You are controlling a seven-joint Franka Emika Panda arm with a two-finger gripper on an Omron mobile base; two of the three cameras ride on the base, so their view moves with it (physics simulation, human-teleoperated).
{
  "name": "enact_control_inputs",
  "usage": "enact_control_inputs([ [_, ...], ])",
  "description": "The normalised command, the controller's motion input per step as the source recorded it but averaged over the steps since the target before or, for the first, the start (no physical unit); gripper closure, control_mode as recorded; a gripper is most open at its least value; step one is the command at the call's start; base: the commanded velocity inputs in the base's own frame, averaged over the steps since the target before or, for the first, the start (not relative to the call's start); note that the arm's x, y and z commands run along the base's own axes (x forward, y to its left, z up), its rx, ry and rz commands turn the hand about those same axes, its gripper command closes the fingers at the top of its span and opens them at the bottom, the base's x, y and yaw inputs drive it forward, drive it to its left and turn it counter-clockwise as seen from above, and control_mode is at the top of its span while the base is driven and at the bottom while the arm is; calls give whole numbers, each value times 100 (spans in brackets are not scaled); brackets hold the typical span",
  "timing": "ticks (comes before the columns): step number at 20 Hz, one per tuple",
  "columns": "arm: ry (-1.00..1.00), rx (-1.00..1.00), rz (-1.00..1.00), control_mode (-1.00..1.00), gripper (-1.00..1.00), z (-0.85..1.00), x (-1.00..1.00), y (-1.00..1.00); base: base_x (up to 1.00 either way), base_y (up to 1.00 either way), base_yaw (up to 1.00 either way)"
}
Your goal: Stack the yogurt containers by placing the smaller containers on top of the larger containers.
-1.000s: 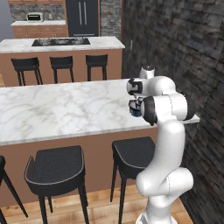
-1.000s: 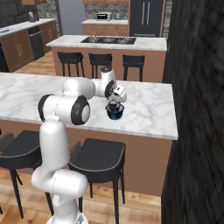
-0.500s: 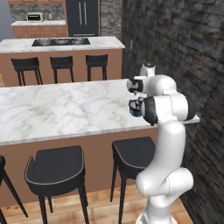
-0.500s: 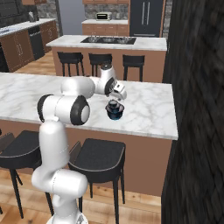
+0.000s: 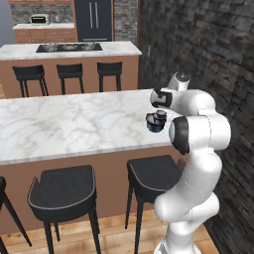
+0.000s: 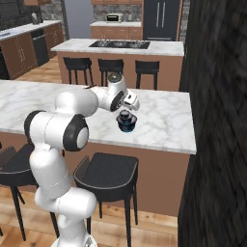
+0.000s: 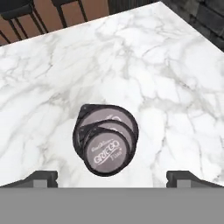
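Note:
The larger container (image 7: 87, 120), a squat dark tub with a blue body, stands on the marble counter (image 7: 175, 78) near its right end. A smaller container (image 7: 107, 152) with a printed grey lid sits on top of it. The rim of another small cup (image 7: 94, 130) peeks out beneath that one. The stack (image 5: 156, 122) (image 6: 127, 122) is upright. My gripper (image 7: 113, 177) hangs just above the stack, open, its fingertips (image 7: 42, 177) far apart and touching nothing. The hand (image 6: 128, 102) (image 5: 161, 98) sits directly over the cups.
The counter's right edge (image 6: 193, 120) and a dark stone wall (image 5: 213, 59) lie close to the stack. Black stools (image 5: 64, 188) stand along the counter's near side. A second island with a cooktop (image 5: 69, 47) is behind.
The hand stays over the stack, at most a touch higher. The containers have not moved.

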Motion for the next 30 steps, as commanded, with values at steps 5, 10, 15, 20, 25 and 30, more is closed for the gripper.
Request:
enact_control_inputs([
  [5,-35,0,5,-100,-100,9,-77,-14,0,0,0],
  [10,-35,0,6,-100,-100,15,-73,-5,0,0,0],
  [15,-33,0,8,-100,-100,18,-70,0,0,0,0],
  [20,-29,0,7,-100,-100,16,-80,0,0,0,0],
  [25,-28,0,8,-100,-100,14,-80,-1,0,0,0],
  [30,-26,0,9,-100,-100,12,-81,-5,0,0,0],
])
